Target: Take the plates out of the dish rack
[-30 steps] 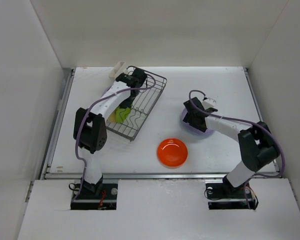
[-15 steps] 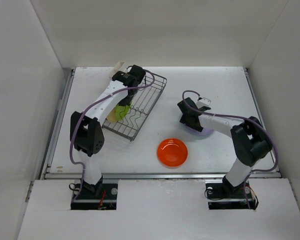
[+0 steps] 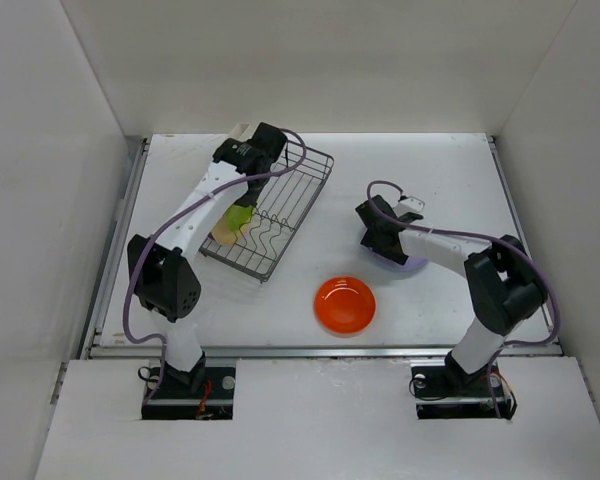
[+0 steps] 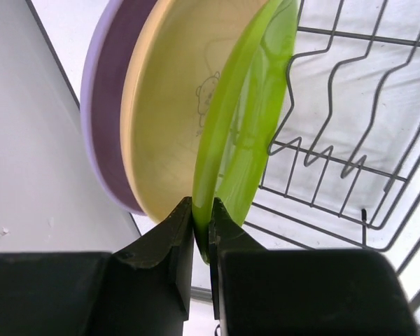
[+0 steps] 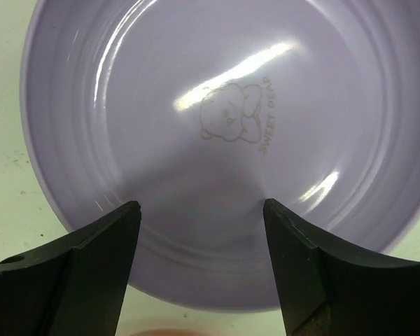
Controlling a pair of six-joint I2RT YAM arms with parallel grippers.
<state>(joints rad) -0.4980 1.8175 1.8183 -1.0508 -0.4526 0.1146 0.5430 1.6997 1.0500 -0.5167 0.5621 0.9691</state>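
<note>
We note the lime-green plate (image 4: 255, 105) on edge in the dish rack (image 4: 350, 140), upper left of top view, leaning up-right. The left gripper (image 4: 201, 213) pinches its rim, arm outstretched. The right gripper (image 5: 199, 208) gapes wide over the flat lavender plate (image 5: 224, 84).

Lime-green plate (image 4: 255, 105), lavender plate (image 5: 224, 140) (bear print)

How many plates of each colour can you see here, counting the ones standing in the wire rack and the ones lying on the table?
Lavender plates: 2
Yellow plate: 1
Green plate: 1
Orange plate: 1
Total: 5
</note>
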